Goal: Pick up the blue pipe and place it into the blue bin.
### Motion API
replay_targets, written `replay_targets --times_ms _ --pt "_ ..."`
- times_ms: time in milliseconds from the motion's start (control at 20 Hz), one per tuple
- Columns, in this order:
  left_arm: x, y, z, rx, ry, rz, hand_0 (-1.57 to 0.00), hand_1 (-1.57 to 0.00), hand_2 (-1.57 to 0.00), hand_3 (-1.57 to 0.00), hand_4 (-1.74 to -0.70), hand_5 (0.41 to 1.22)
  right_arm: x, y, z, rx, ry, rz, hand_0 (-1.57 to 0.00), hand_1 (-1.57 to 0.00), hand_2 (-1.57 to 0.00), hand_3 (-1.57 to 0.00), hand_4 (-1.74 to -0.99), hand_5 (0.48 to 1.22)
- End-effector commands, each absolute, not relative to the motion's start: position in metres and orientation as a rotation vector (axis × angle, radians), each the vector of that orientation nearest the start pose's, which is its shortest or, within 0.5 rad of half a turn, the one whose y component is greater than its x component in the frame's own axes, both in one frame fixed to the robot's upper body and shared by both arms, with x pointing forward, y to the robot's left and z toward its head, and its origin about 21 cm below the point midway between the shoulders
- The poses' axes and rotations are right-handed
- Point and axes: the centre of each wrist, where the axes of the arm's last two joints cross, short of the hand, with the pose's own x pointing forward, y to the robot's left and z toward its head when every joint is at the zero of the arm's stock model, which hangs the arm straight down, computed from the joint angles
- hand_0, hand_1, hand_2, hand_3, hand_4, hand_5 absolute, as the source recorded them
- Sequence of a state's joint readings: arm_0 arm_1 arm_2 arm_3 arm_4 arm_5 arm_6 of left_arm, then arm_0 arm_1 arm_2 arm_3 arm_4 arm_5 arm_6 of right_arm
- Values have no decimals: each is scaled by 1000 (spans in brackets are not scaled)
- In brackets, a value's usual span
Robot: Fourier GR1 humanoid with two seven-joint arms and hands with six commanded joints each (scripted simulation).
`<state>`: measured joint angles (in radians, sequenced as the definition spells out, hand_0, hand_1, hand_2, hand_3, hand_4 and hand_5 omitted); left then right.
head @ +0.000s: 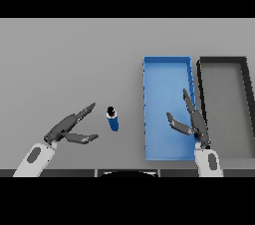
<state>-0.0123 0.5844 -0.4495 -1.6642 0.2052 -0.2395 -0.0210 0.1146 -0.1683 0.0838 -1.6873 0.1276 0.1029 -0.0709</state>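
Head view: the pipe (113, 119) stands on the table (69, 59), just left of the blue bin (167, 64) and outside it. Left hand (67, 128) sits near the pipe's left side, fingers straight and spread, not touching it. Right hand (191, 122) hovers over the blue bin, fingers extended, holding nothing. A black bin (223, 60) sits beside the blue one, on its right.
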Motion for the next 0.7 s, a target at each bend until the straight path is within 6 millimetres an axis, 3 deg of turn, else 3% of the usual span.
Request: replay_targets --times_ms 0,200,300,650 --pt "229 250 24 -280 -1383 -812 1 1 1 1 -1207 494 218 -254 11 -84 -1627 355 1 1 1 1 -1290 646" --pt "228 223 7 -300 -1421 -821 1 1 1 1 -1210 483 212 -252 7 -89 -1623 352 1 1 1 1 -1296 651" --pt "229 209 2 -297 -1440 -826 1 1 1 1 -1220 495 217 -251 7 -81 -1600 339 1 1 1 1 -1305 652" --pt "245 173 -17 -317 -1454 -796 1 1 1 1 -1195 496 214 -257 10 -103 -1607 346 1 1 1 1 -1320 659"
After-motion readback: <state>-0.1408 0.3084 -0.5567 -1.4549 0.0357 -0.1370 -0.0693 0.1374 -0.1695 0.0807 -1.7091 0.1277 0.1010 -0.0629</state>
